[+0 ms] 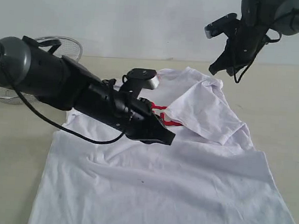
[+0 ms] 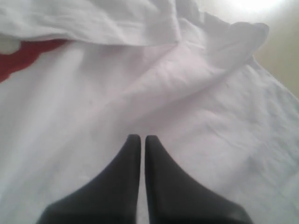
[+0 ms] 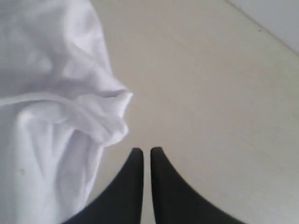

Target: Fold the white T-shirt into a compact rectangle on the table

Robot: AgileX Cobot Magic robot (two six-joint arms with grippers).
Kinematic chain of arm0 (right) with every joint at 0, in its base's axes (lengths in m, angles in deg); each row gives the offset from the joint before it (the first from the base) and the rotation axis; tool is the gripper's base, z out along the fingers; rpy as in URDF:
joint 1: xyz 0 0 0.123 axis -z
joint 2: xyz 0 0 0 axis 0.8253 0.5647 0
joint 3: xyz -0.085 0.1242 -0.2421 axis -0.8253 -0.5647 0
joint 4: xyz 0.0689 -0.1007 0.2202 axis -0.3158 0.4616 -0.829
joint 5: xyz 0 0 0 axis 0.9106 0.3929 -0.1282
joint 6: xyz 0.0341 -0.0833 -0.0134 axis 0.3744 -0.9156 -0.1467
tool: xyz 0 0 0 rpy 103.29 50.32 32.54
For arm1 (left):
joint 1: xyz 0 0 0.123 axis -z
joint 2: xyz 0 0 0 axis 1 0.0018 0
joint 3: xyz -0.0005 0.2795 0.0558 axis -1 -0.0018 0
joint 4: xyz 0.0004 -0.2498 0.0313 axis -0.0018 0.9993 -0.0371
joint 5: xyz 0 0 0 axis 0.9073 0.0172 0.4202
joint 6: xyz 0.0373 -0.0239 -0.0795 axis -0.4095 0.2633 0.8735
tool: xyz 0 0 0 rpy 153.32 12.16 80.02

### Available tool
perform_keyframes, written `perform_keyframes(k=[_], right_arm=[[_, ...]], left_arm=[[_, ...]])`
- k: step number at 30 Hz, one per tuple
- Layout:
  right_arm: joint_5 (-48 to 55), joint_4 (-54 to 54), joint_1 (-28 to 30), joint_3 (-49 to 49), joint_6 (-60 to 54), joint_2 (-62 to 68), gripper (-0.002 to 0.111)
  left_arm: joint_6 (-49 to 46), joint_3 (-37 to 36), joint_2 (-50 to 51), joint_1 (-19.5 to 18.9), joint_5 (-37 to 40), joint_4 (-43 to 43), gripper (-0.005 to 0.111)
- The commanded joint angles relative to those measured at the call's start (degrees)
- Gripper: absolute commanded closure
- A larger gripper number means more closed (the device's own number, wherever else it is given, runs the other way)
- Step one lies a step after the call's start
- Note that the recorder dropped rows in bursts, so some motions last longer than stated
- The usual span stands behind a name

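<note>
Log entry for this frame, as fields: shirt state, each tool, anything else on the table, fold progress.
shirt: white T-shirt spread on the table
fold: sleeve on the exterior view's right lies over the chest, partly covering the red lettering
left tool: shut, empty, low over the shirt's middle
right tool: shut, empty, raised past the shirt's far right shoulder
other: wire basket at far left
progress: not yet a rectangle

red lettering (image 1: 172, 123) mostly covered, seemingly illegible, white T-shirt (image 1: 160, 184) hem cropped
</note>
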State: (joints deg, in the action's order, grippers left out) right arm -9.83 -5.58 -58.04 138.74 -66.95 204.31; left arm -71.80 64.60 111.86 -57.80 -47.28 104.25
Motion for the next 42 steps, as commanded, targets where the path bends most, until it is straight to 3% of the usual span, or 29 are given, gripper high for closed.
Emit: perform_keyframes(k=[1, 3, 6, 14, 35, 38, 42], right_arm=[[1.91, -4.62, 0.2, 0.31, -2.87, -0.59, 0.088], [1.74, -4.62, 0.2, 0.31, -2.87, -0.59, 0.071], [0.19, -4.62, 0.2, 0.31, -2.87, -0.59, 0.057], [-2.57, -5.5, 0.2, 0.21, -2.64, -0.59, 0.063], [-5.07, -7.37, 0.2, 0.21, -2.53, 3.69, 0.063], [-5.24, -6.93, 0.2, 0.21, -2.53, 4.06, 0.072], [-7.8, -6.79, 0.2, 0.21, -2.53, 4.06, 0.099]], left_arm=[[-1.97, 3.91, 1.13, 2.26, -0.9, 1.57, 0.102], [-3.5, 5.46, 1.24, 2.42, -4.69, 1.32, 0.102], [-6.91, 7.85, 2.52, 2.51, -11.29, 1.32, 0.102], [-9.04, 13.88, 9.12, 2.51, -11.44, 1.36, 0.102], [-1.09, 14.86, 14.69, 2.41, -3.57, -0.72, 0.102], [0.22, 14.86, 15.23, 2.41, -2.52, -1.09, 0.102], [0.22, 14.86, 15.23, 2.41, -2.24, -0.98, 0.102]])
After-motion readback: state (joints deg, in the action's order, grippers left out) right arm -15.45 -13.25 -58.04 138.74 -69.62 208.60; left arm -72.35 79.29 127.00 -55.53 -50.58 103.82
